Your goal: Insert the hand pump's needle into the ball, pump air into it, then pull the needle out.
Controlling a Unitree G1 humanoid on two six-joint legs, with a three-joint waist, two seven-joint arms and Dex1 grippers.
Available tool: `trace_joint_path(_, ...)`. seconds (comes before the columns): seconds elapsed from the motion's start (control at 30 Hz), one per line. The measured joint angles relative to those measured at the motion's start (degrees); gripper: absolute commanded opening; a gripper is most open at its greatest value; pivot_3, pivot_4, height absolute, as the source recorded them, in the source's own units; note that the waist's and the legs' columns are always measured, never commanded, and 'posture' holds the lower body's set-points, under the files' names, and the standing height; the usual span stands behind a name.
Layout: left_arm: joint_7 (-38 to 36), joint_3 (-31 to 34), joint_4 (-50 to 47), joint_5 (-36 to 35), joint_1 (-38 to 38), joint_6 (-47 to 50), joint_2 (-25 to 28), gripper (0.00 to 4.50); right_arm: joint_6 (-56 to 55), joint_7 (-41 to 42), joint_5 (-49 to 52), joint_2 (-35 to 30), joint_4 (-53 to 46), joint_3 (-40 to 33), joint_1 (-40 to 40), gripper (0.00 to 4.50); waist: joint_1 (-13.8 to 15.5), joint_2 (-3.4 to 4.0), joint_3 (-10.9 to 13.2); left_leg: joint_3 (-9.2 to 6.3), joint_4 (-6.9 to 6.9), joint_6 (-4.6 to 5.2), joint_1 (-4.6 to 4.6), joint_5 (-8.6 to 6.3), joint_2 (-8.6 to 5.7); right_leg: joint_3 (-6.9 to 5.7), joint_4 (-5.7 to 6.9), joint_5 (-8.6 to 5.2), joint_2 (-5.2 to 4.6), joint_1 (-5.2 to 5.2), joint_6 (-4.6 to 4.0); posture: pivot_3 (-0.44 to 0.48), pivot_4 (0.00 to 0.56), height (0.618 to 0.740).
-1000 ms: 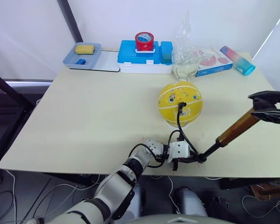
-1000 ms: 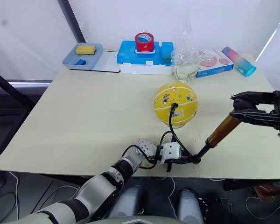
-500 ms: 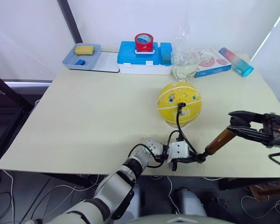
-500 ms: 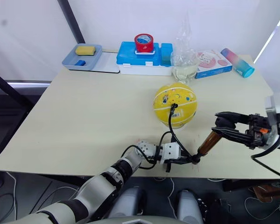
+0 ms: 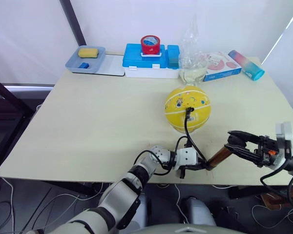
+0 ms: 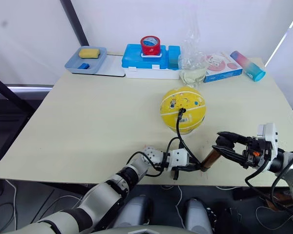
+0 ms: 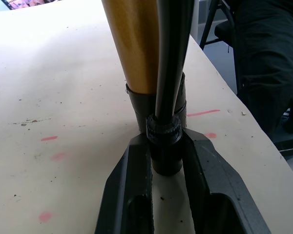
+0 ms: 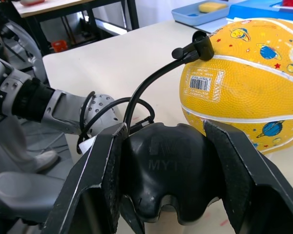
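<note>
The ball [image 5: 188,108] sits round and yellow on the pale surface [image 5: 97,122], a little right of the middle, its white label facing the near edge. The needle [image 8: 203,48] is pushed into the ball's upper near side by its small black fitting, and the thin black hose [image 5: 189,136] curves down from there to the near edge.

The pump [image 5: 219,157] stands near that edge, tilted steeply up toward the right. Its black base end is pinched between the two fingers of the left hand [image 5: 198,166], which rests at the very edge of the surface; in the left wrist view the fingers [image 7: 132,165] press in on the black cap where the hose joins, with the amber tube rising away from them.

The right hand [image 6: 223,144] comes in from the right, level and well above the surface, its fingers [image 8: 107,161] set to either side of the black handle [image 8: 161,170] at the pump's far end and closed against it. Only a short length of amber tube shows between the two hands.

Along the far edge stand a grey tray [image 5: 86,58] with a yellow sponge [image 5: 88,51], a blue box [image 5: 151,60] with a red tape roll [image 5: 150,44] on top, a clear plastic bag [image 5: 194,58], a flat printed box [image 5: 224,64] and a pink and blue cylinder [image 5: 245,64].
</note>
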Motion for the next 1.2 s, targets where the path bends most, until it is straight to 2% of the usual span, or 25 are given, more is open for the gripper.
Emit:
trace_joint_path(0.17,-0.5,0.2,0.0,0.0,-0.3,0.0,0.1,0.38,9.3,-3.0,12.8,-4.8,-2.3,-7.6,-5.0,2.0,-0.1,0.28,0.2,0.01,0.0,0.02,-0.02,0.01,-0.01,0.01,-0.01,0.07,-0.01,-0.01,-0.1,0.0,0.15,0.739)
trace_joint_path(0.3,-0.5,0.2,0.0,0.0,-0.4,0.0,0.0,0.38,13.4,-4.6,18.1,-8.0,-2.7,-10.4,-7.3,2.0,-0.1,0.32,0.3,0.01,-0.01,0.02,-0.02,0.01,0.01,-0.01,-0.01,0.02,0.0,-0.01,-0.04,0.0,0.15,0.739)
trace_joint_path(0.37,-0.8,0.2,0.0,0.0,-0.4,0.0,0.0,0.38,17.5,-6.2,24.6,-12.0,-2.7,-15.1,-10.2,2.0,-0.1,0.43,0.4,0.03,-0.02,0.1,-0.03,0.05,0.0,0.01,-0.03,0.04,-0.01,-0.01,-0.07,0.0,0.15,0.739)
trace_joint_path(0.57,-1.0,0.2,-0.1,0.0,-0.7,-0.2,0.0,0.38,21.1,-9.0,27.4,-12.9,-2.8,-15.8,-11.2,2.0,0.0,0.42,0.4,0.07,-0.02,0.22,-0.23,0.12,-0.03,0.04,-0.04,0.07,-0.03,-0.14,-0.13,0.0,0.15,0.739)
trace_joint_path(0.8,-0.8,0.2,0.0,0.0,-0.6,-0.1,0.1,0.38,13.6,-4.3,19.0,-10.1,-6.4,-14.1,-5.0,2.0,-0.1,0.24,0.3,0.04,-0.02,0.22,-0.12,0.12,-0.01,0.02,-0.03,-0.05,0.02,-0.08,0.07,0.0,0.15,0.739)
trace_joint_path(1.03,-0.5,0.1,0.0,0.1,-0.3,-0.1,0.1,0.38,0.5,-1.0,5.4,-3.4,-4.3,-3.7,2.0,2.0,0.0,0.03,0.2,0.01,-0.02,0.2,-0.03,0.11,0.02,0.01,-0.03,-0.08,0.05,-0.01,0.11,0.0,0.15,0.739)
trace_joint_path(1.2,-0.3,0.1,0.0,0.1,-0.2,-0.1,0.0,0.38,-9.1,1.1,-2.3,-1.0,-0.3,1.6,4.7,2.0,0.1,0.02,0.1,0.01,-0.02,0.2,-0.03,0.11,0.01,0.0,-0.03,-0.08,0.03,-0.01,0.11,0.0,0.15,0.739)
